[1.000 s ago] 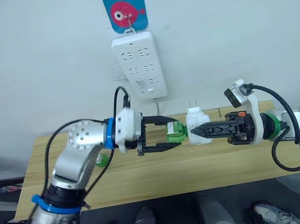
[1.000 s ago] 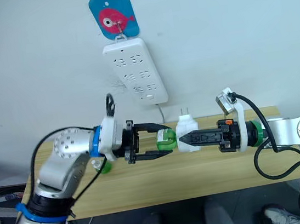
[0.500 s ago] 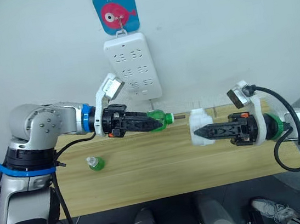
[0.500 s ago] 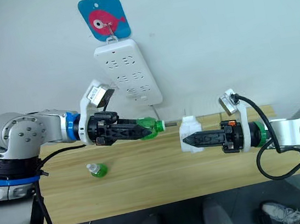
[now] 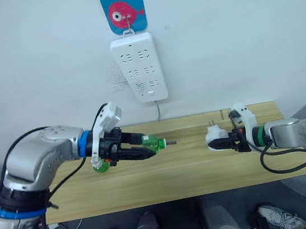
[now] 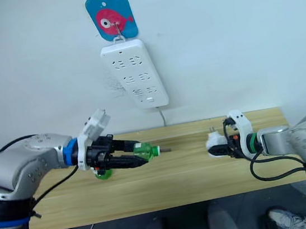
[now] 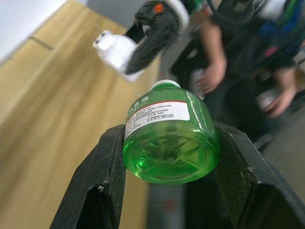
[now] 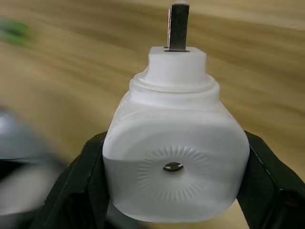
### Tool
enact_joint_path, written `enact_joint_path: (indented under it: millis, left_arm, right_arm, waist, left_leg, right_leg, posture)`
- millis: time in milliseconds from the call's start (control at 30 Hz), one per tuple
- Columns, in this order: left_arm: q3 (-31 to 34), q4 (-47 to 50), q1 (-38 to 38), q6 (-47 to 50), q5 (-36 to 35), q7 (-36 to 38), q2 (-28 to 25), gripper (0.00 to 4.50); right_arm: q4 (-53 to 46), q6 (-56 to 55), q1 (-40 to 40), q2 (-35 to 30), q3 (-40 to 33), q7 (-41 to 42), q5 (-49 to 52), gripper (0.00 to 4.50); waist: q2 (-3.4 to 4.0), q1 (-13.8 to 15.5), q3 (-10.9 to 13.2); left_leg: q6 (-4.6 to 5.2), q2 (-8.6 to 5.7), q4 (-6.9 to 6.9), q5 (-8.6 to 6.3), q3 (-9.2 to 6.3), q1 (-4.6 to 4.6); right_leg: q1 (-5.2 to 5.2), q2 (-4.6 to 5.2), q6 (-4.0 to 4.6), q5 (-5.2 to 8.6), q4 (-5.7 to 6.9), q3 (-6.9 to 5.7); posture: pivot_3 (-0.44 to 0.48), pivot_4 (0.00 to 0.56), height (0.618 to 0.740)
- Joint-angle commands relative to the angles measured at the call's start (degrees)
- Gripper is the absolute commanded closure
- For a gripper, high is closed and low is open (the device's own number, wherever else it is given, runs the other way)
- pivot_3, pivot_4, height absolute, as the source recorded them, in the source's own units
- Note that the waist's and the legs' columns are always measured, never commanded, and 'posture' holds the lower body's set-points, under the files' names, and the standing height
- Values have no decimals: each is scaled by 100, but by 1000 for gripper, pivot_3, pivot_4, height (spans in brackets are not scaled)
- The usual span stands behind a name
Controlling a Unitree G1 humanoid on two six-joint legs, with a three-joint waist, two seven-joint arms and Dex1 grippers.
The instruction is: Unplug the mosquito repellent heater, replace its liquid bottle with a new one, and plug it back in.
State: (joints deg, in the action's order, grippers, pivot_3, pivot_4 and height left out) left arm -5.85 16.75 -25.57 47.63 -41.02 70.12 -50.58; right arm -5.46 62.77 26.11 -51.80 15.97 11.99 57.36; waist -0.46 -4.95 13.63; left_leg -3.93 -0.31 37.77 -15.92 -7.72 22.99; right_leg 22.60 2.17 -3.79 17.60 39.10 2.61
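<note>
Green bottle [image 5: 154, 143] sits pinched in the left gripper [image 5: 144, 152] jaws above the tabletop [image 5: 182, 167] (wick end pointing right). Well apart, the right gripper [image 5: 220, 144] jaws clamp the heater [image 5: 216, 138], prongs up.
</note>
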Motion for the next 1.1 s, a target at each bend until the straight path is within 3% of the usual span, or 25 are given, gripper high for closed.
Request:
enact_joint_path:
  millis: [33, 267, 533, 667, 867, 1100]
  left_arm:
    - [-17, 473, 303, -622, 315, 177, -113, 2267]
    - [-164, 595, 671, -1128, 709, 178, -56, 2267]
    - [-305, 515, 797, -1417, 961, 199, 35, 2267]
    - [-327, 516, 824, -1466, 1017, 185, 83, 2267]
    - [-322, 387, 853, -1584, 1112, 203, 148, 2267]
    - [-30, 68, 1066, -2092, 1158, -62, 531, 2267]
  right_arm:
    - [359, -454, 301, -81, 587, 412, -1495, 1473]
    - [1650, -908, 712, 327, 1110, 1109, -3215, 1473]
    - [2508, -780, 990, 687, 920, 1917, -3948, 1473]
    - [2563, -640, 1008, 788, 732, 2080, -4139, 104]
    - [2143, -382, 883, 689, 165, 2090, -4186, 0]
    - [-217, 766, -115, 191, -1558, 2351, -3278, 0]
  waist:
    - [0, 4, 1]
    - [1, 7, 3]
    - [3, 1, 5]
    - [3, 1, 5]
    - [4, -3, 5]
    - [6, 12, 6]
  left_leg:
    - [0, 0, 0, 0, 0, 2]
    - [3, 0, 1, -1, 1, -1]
    - [3, 0, 2, -2, -1, -3]
    - [3, -1, 2, -2, -1, -4]
    - [3, -1, 3, -2, -1, -6]
    - [3, -2, 4, -2, -2, -4]
  right_leg:
    - [3, 0, 0, 0, 3, 0]
    - [1, 0, 1, -1, 11, 0]
    - [-1, 0, 2, -1, 15, -1]
    - [-1, 0, 1, -1, 21, -2]
    - [1, 0, 2, -1, 28, -1]
    - [1, 2, 2, -1, 30, -2]
  posture:
    - [-83, 234, 734]
    - [-82, 238, 734]
    - [-81, 239, 734]
    - [-84, 238, 734]
    - [-98, 231, 734]
    - [-112, 226, 734]
